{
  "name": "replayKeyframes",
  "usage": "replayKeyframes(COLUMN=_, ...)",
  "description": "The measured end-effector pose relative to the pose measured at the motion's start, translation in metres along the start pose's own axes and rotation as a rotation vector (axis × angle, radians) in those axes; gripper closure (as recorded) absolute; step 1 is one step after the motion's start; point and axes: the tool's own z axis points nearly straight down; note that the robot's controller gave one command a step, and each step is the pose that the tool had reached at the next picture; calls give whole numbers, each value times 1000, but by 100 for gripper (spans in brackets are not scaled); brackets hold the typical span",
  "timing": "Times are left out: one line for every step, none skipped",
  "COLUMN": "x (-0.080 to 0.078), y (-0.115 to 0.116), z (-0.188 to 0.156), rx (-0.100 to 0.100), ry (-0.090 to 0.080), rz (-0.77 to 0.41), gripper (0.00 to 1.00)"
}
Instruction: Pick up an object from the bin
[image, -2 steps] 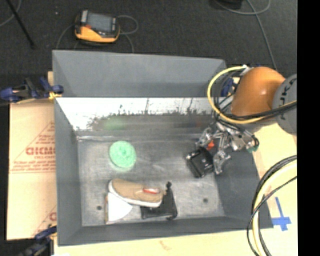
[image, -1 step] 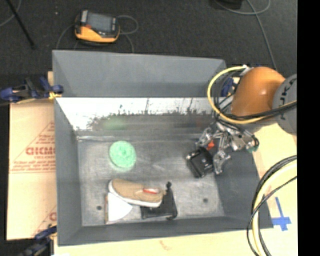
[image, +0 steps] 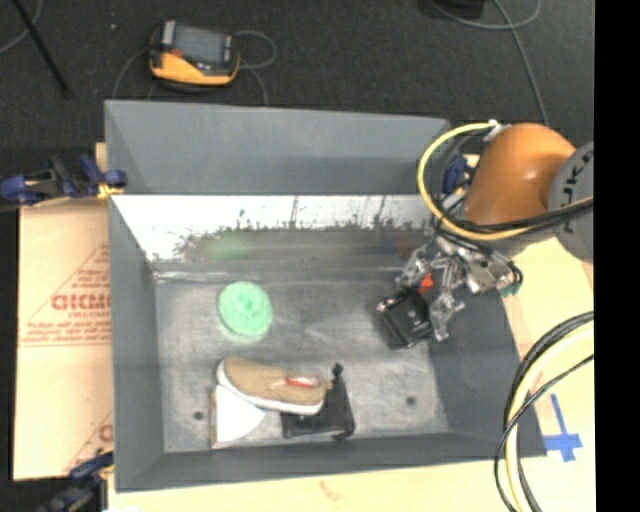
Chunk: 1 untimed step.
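Your jaws sit beside the small black blocky object (image: 403, 323) at the grey metal bin's (image: 280, 160) right, handy for grasping; open or clenched, I cannot tell.

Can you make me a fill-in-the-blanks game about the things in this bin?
The round pad in the bin is coloured ____. In the camera view, the gripper is on the bin's ____ side. The small block closest to the gripper is coloured ____.
Missing words: green; right; black.
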Motion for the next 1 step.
replayKeyframes(x=-1, y=6, z=-131, rx=6, ry=2, rz=25, gripper=100)
